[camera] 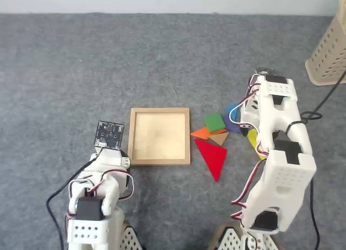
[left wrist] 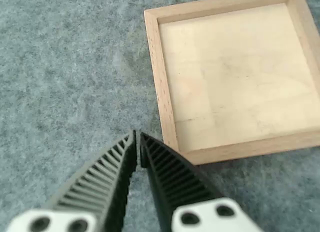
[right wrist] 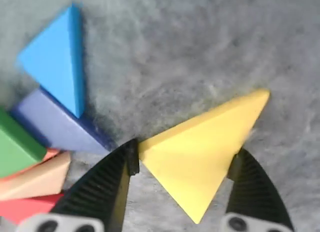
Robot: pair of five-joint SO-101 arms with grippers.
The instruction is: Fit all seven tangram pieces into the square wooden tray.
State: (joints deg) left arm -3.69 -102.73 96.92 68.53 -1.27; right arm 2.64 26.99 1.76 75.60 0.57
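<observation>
The task is judged to be at its very beginning. The square wooden tray (camera: 160, 110) lies on the grey carpet (camera: 81, 72) between the two arms, and nothing has been placed in it: its pale floor is bare from rim to rim in the left wrist view (left wrist: 159, 91).

All seven pieces are found outside the tray, clustered just beside its edge on the right arm's side. The large red triangle (camera: 212, 156) lies near the tray. The small orange triangle (camera: 200, 133), the tan wooden triangle (camera: 219, 137) and the green square (camera: 214, 122) are packed together, touching. The blue triangle (camera: 232, 110) and the purple slanted piece (right wrist: 60, 124) are set behind them, partly under the right arm.

The large yellow triangle (right wrist: 200, 157) lies a little apart from the cluster. It is bracketed by the right gripper (right wrist: 186, 152), whose jaws stand apart on either side of it, one tip at its corner. Whether the piece is pressed firmly cannot be told. It appears to rest on the carpet.

The left gripper (left wrist: 137, 137) is held over the carpet just beside the tray's rim, its jaws brought together on nothing.

Seven placements are therefore left. The yellow triangle is judged to be the first piece in hand.
</observation>
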